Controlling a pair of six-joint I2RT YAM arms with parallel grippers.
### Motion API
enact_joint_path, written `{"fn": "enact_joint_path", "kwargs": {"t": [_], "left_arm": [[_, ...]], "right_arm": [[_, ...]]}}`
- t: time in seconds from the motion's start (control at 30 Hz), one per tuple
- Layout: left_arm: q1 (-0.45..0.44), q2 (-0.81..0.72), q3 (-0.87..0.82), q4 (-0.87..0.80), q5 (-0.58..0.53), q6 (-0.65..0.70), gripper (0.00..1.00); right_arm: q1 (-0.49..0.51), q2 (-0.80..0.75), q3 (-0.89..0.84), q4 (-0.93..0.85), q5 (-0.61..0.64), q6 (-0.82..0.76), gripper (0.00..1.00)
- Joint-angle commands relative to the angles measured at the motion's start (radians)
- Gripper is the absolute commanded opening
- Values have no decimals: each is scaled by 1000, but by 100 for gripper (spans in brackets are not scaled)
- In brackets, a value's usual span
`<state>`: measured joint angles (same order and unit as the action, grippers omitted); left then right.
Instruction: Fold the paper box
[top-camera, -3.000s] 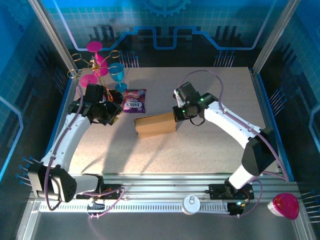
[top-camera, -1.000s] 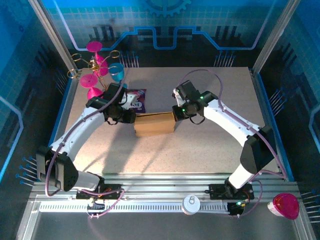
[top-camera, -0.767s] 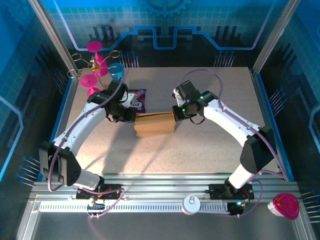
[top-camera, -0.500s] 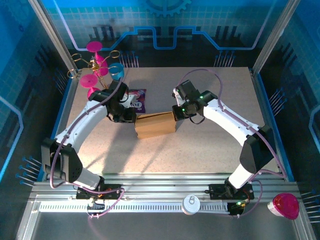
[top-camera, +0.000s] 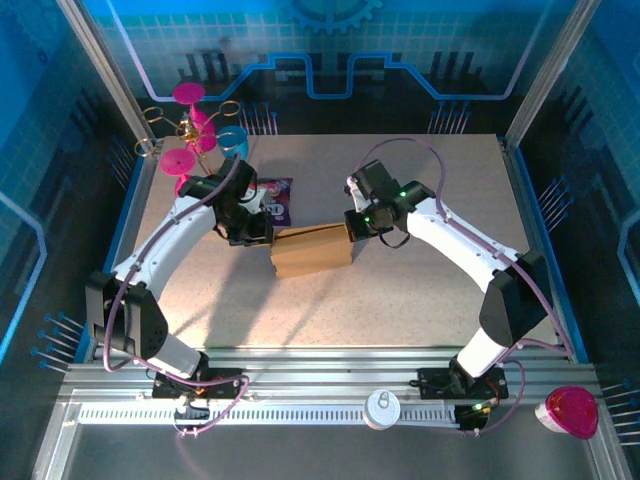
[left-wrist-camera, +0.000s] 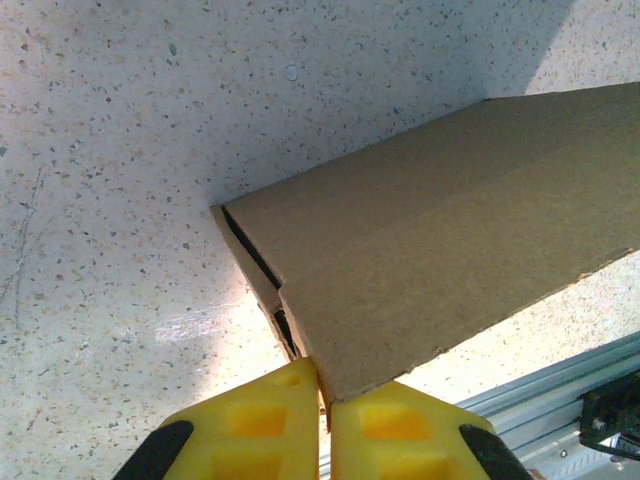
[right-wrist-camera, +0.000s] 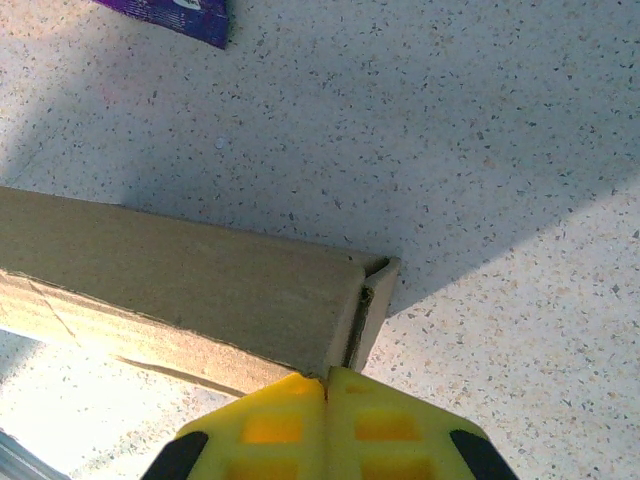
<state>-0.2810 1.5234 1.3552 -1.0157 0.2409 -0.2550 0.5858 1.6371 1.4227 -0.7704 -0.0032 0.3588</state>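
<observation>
A robotics lab cell: left arm (top-camera: 160, 250) and right arm (top-camera: 470, 245) bolted to an aluminium rail (top-camera: 330, 395), a speckled table (top-camera: 400, 300), a metal frame post (top-camera: 97, 65), and a blue backdrop (top-camera: 420, 40) printed with grid and gear graphics.

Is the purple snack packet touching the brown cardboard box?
No, bare speckled table lies between the purple snack packet and the brown cardboard box.

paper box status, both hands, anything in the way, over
Left hand shut on the paper box, left end. Right hand shut on its right end. Box lying on the table, end flaps ajar. Purple packet behind, apart.
</observation>
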Motion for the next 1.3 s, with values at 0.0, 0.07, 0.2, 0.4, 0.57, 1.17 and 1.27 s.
{"fn": "enact_joint_path", "kwargs": {"t": [0.0, 0.07, 0.2, 0.4, 0.57, 1.17, 1.27], "left_arm": [[-3, -19, -28, 28, 60, -12, 9], [-4, -27, -44, 43, 62, -13, 9], [-4, -40, -73, 66, 61, -18, 8], [-4, -64, -102, 88, 50, -11, 7], [-4, -83, -140, 114, 47, -7, 7], [-19, -172, -270, 211, 5, 6, 6], [-29, -189, -291, 228, -6, 11, 6]], "right_arm": [[-4, 27, 20, -30, -18, -3, 0], [-4, 28, 20, -30, -20, -3, 0], [-4, 28, 22, -30, -18, -3, 0], [-3, 30, 22, -30, -15, -3, 0], [-3, 29, 17, -27, -11, -6, 0], [3, -22, -64, 37, 4, -49, 0], [3, -27, -76, 45, 4, -55, 0]]}}
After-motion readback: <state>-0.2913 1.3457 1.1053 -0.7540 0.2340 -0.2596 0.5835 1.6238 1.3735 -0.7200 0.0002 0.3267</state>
